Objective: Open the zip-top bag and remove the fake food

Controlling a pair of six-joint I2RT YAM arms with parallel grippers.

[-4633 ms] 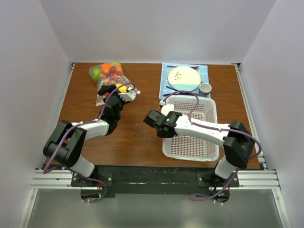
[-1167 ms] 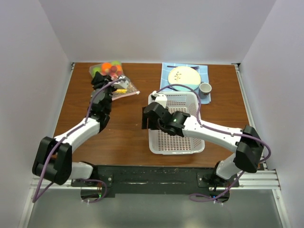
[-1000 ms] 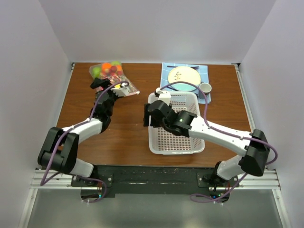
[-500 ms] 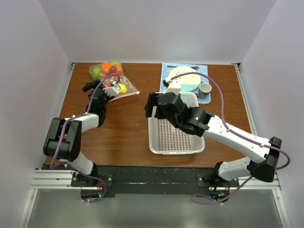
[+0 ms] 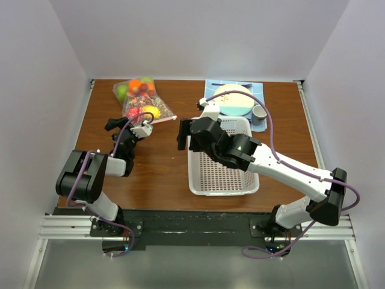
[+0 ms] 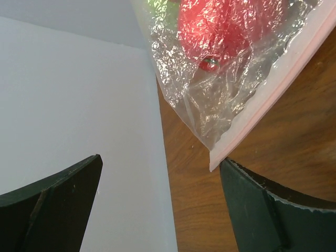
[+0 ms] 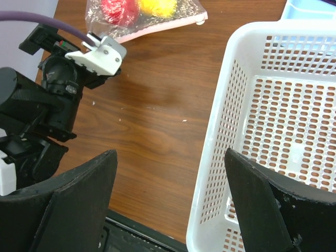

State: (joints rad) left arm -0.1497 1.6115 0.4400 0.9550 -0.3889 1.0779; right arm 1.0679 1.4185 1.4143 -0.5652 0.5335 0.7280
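The zip-top bag [image 5: 142, 100] lies shut at the table's far left, pink zip strip [image 6: 273, 89] toward me. Inside it the fake food shows: green [image 5: 123, 91], orange [image 5: 135, 84], red [image 5: 133, 112] and yellow [image 5: 148, 111] fruit. My left gripper [image 5: 127, 124] stands open just short of the bag's near edge. In the left wrist view the bag's corner [image 6: 212, 165] ends just ahead of one finger [image 6: 278, 210], untouched, with a red fruit [image 6: 226, 31] behind the film. My right gripper [image 5: 182, 133] hangs open over bare wood beside the basket, empty.
A white perforated basket [image 5: 194, 174] sits mid-table under my right forearm; its rim [image 7: 218, 157] lies beside and well below the right fingers. Behind it are a plate [image 5: 236, 102] on a blue mat and a cup [image 5: 260, 112]. The left wall [image 6: 79, 105] is close to the left gripper.
My left gripper has pulled back from the bag toward me, staying open. My right arm has risen off the basket and swung left, its jaws spreading wider. The bag stays put; the basket has slid left.
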